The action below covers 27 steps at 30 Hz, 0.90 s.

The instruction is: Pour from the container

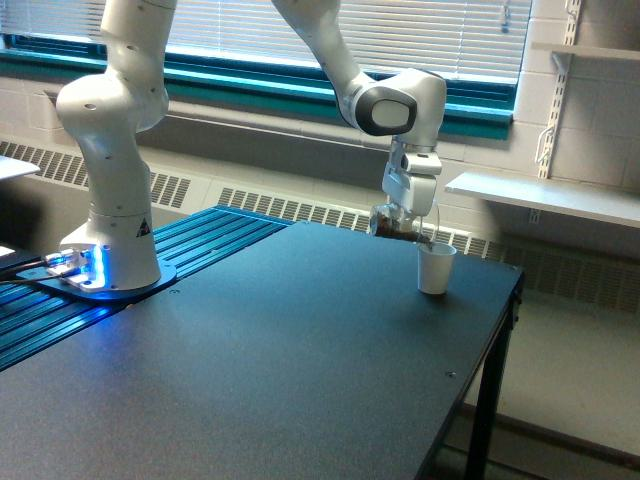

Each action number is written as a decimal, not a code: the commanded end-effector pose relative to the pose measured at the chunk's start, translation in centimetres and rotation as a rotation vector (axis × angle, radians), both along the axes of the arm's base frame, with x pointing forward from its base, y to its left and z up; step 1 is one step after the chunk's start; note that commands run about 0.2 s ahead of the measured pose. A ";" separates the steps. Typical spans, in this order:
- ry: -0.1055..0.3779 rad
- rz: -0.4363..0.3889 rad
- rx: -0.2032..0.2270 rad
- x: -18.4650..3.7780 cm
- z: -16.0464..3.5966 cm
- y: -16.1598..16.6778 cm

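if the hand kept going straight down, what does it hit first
Likely the white paper cup. The hand points sideways, holding the tilted clear container just above the cup's rim on the exterior view's left. From this single view depth is unclear, so it could instead reach the black table.

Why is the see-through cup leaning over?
The clear cup is tipped, mouth toward the white cup. The gripper holds it sideways; brown stuff shows inside. Whether anything is spilling, cannot tell.
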<state>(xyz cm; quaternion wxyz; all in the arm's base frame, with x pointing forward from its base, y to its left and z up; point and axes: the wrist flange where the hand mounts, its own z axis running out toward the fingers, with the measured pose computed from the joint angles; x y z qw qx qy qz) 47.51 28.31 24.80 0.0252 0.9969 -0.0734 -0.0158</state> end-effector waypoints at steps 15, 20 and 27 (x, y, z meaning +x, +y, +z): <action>0.030 0.021 -0.013 0.7 0.0 0.1; 0.035 0.023 -0.016 0.8 0.0 0.0; 0.043 0.028 -0.020 0.9 0.0 0.0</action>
